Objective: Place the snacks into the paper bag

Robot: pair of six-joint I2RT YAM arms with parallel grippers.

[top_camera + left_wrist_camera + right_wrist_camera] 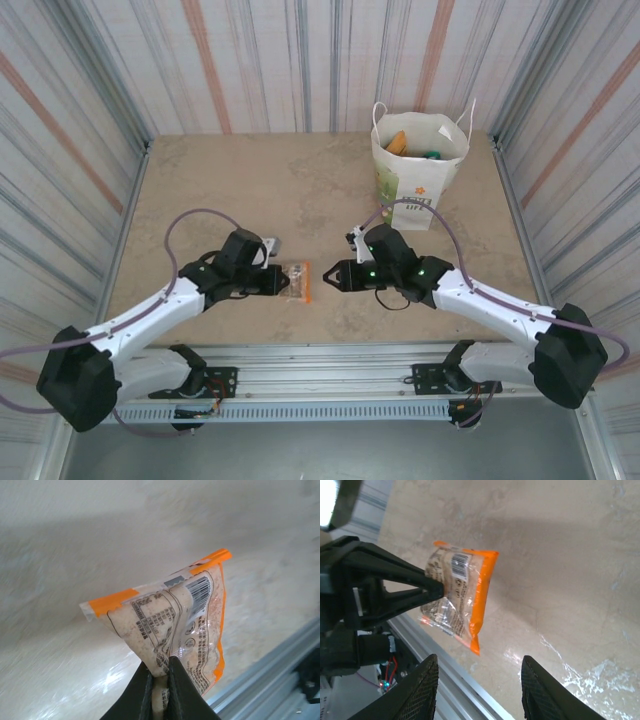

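My left gripper [281,280] [160,672] is shut on a small clear snack packet [297,281] [176,620] with orange edges and brownish contents, holding it above the table near the front middle. The same clear packet [458,598] hangs in the right wrist view, pinched by the left fingers [412,587]. Just to its right, my right gripper [336,275] [479,672] faces the packet, open, with nothing between its fingers. The white paper bag [415,165] stands upright at the back right; orange-yellow and green packets [400,143] show inside its mouth.
The metal rail [330,360] runs along the table's near edge, close below the held packet. Striped walls [70,150] enclose the tan tabletop [250,190] on three sides.
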